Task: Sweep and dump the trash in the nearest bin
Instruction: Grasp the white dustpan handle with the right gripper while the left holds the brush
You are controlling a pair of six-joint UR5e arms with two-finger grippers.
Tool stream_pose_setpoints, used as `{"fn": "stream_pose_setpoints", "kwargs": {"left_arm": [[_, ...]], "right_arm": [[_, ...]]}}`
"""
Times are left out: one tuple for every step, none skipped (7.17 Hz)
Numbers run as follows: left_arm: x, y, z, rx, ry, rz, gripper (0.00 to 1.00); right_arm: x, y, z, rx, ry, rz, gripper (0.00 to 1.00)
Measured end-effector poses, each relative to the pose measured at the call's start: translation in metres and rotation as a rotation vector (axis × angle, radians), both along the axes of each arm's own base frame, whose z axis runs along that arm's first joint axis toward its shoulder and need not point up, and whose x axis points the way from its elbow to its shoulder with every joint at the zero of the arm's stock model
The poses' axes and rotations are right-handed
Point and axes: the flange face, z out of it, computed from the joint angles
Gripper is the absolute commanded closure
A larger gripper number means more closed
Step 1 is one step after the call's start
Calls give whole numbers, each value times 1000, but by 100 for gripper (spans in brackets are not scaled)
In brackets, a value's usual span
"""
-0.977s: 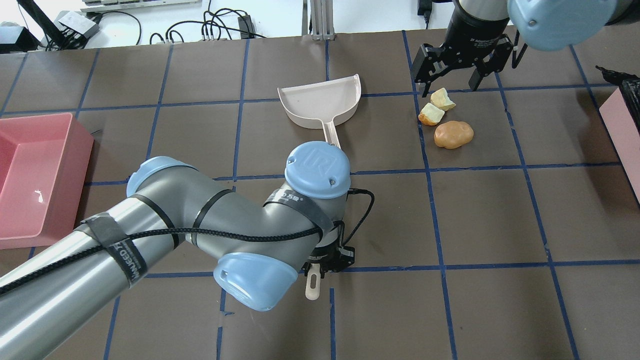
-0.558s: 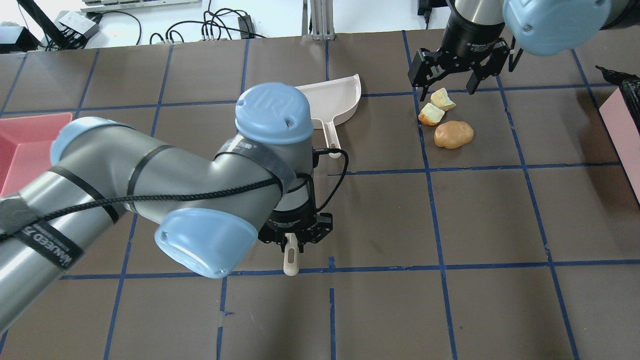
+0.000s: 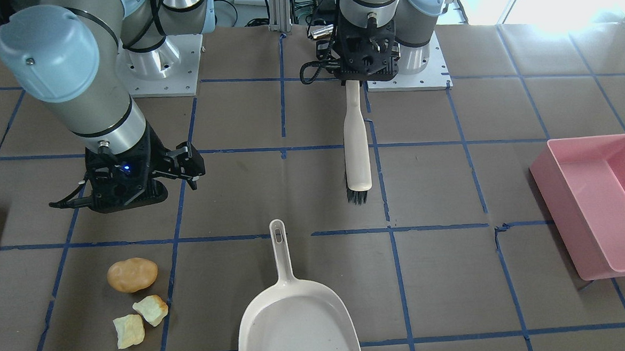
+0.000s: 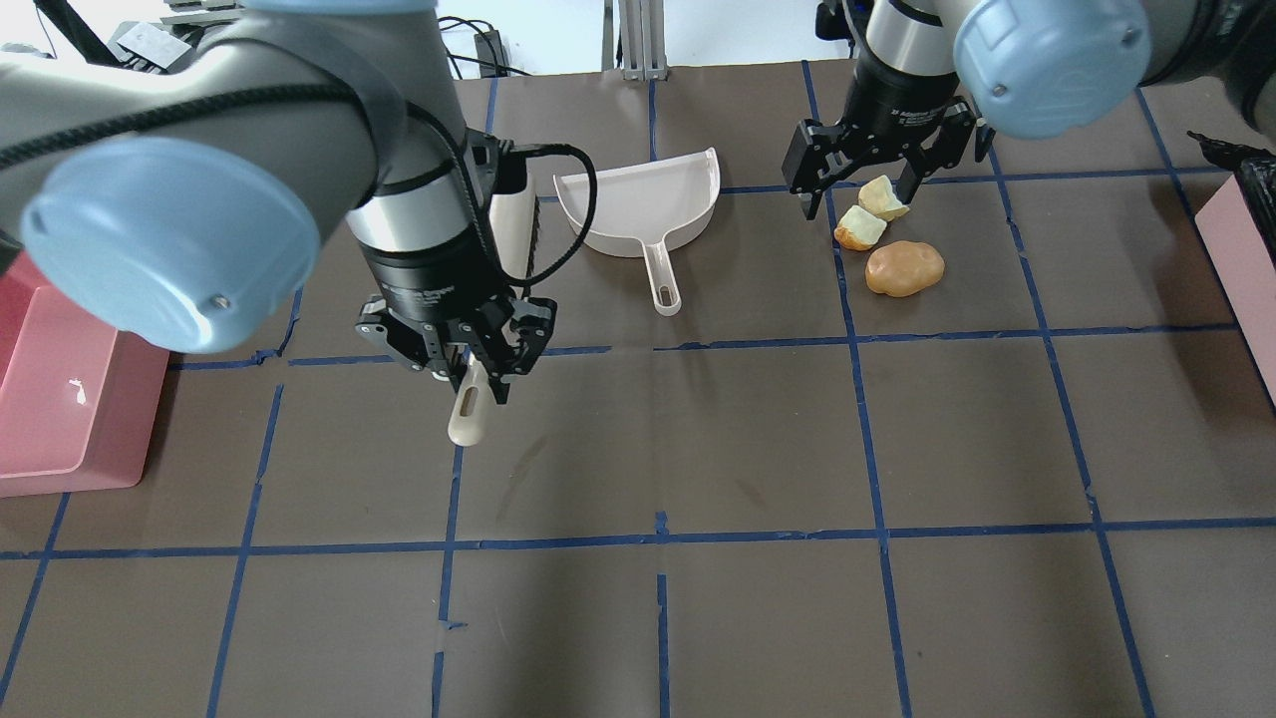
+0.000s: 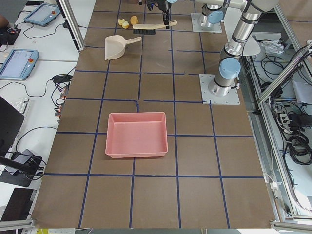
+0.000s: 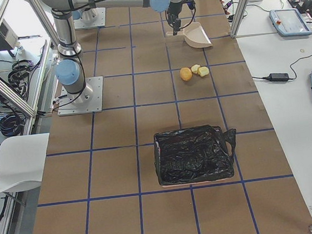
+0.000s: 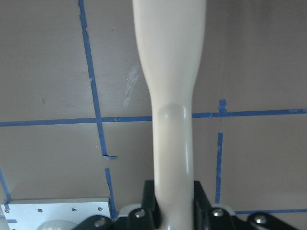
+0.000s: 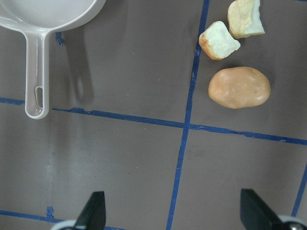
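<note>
My left gripper [image 4: 459, 351] is shut on the cream handle of a brush [image 3: 356, 141], held level above the table with its black bristles [image 3: 356, 195] toward the dustpan [image 4: 643, 204]. The left wrist view shows the handle [image 7: 172, 139] clamped between the jaws. The trash lies to the dustpan's right: a tan potato-shaped lump [image 4: 904, 267] and two pale chunks [image 4: 860, 227] [image 4: 883, 197]. My right gripper [image 4: 859, 194] is open and empty, high above the table. The right wrist view shows the lump [image 8: 239, 87] and the dustpan handle [image 8: 36, 72]. The bin [image 4: 1241, 254] shows as a pink edge at the far right.
A large pink tray [image 4: 60, 399] sits at the table's left end and also shows in the exterior front-facing view [image 3: 597, 198]. In the exterior right view the bin is lined with a black bag [image 6: 193, 155]. Blue tape lines grid the brown table.
My left arm has carried the brush from the middle front of the table back and to the left, beside the dustpan. My right gripper has shifted slightly left, over the chunks.
</note>
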Motion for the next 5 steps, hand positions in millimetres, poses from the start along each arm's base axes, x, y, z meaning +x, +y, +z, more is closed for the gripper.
{"fn": "stream_pose_setpoints", "kwargs": {"left_arm": [[18, -8, 11, -4, 11, -19, 100], [33, -14, 17, -11, 11, -34, 100], [48, -18, 21, -16, 2, -46, 100], [59, -20, 24, -18, -5, -52, 100], [67, -21, 26, -18, -8, -53, 100]], "right_arm": [[17, 2, -15, -20, -1, 27, 0], [37, 4, -36, -41, 0, 52, 0], [61, 4, -54, -72, 0, 65, 0], [85, 4, -70, -103, -4, 69, 0], [105, 5, -84, -120, -4, 65, 0]]}}
